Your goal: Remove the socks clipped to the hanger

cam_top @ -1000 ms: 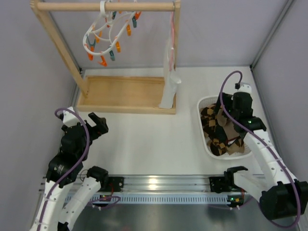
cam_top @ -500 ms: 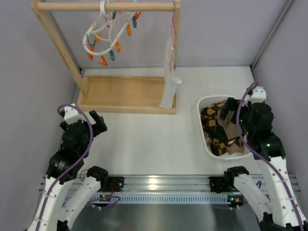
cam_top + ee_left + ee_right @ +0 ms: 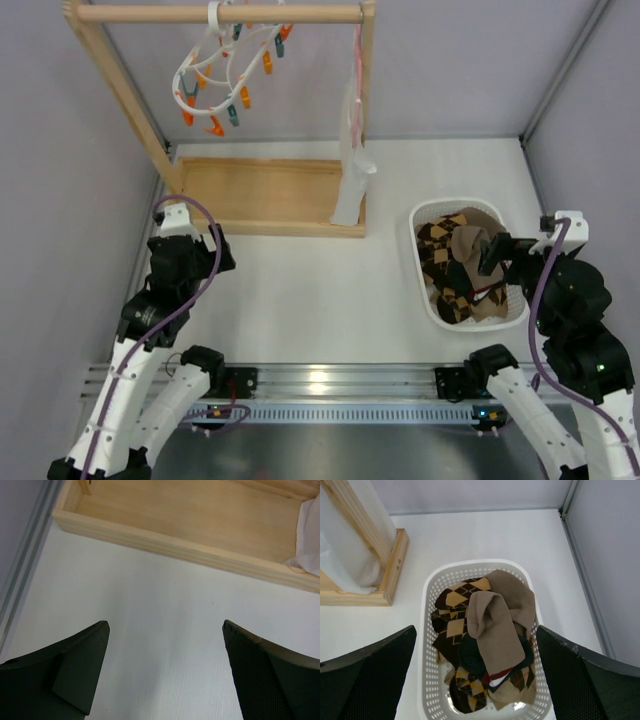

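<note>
The white ring hanger [image 3: 222, 72] with orange and teal clips hangs from the wooden rail at the back left; no socks hang from its clips. The socks [image 3: 462, 268], diamond-checked, plain brown and dark ones, lie piled in a white basket [image 3: 455, 203] at the right, and show in the right wrist view [image 3: 492, 625]. My right gripper [image 3: 497, 256] is open and empty above the basket's right side, its jaws wide apart either side of the pile [image 3: 475, 628]. My left gripper [image 3: 221, 254] is open and empty over bare table [image 3: 165, 625], just in front of the wooden base.
The wooden rail frame [image 3: 262, 195] stands at the back left; its base edge runs across the left wrist view [image 3: 175, 545]. A white cloth with a pink strap [image 3: 353, 175] hangs from the rail's right end. The basket rim [image 3: 427, 655] is near the right wall.
My right arm has pulled back from the basket's far side towards the near right. My left arm has shifted forward and right towards the wooden base. The socks lie still.
</note>
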`<state>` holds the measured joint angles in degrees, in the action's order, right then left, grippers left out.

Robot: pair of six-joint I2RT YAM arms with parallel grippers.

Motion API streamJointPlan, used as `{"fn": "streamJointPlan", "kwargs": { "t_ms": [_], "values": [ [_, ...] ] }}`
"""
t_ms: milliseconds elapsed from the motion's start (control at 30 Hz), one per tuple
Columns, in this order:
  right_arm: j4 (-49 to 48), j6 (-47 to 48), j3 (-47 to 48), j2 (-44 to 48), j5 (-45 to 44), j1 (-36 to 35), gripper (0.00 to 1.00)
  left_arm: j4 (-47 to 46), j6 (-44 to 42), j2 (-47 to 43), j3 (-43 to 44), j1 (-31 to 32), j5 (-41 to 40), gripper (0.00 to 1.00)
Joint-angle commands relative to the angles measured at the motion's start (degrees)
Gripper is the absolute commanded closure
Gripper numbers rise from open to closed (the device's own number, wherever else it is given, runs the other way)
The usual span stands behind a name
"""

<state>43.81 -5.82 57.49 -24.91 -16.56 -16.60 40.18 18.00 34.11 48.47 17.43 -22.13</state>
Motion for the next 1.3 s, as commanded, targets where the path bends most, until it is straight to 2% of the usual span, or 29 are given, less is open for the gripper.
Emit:
{"fn": "streamJointPlan", "kwargs": {
  "t_ms": [0,100,400,800,1267],
  "values": [
    [3.1,2.7,-0.4,2.6,-7.2,-3.6,0.01,-3.9,-2.5,0.3,0.3,-3.1,7.9,0.02],
    [4.0,3.1,-1.6,5.7,-6.6,-5.7,0.01,-4.3,-2.8,-2.7,-0.7,-3.4,8.2,0.02],
    [10.6,4.9,4.4,10.0,-11.7,-5.9,0.01,-4.5,-3.8,-11.7,-2.1,-3.4,9.3,0.02],
    [13.4,5.2,6.7,10.6,-11.1,-5.8,0.01,-0.9,-9.3,-11.5,3.9,-3.3,19.7,0.02],
    [15.6,5.0,9.1,11.5,-11.5,-5.8,0.01,0.2,-10.8,-11.7,5.4,-2.4,18.1,0.02]
  ]
}}
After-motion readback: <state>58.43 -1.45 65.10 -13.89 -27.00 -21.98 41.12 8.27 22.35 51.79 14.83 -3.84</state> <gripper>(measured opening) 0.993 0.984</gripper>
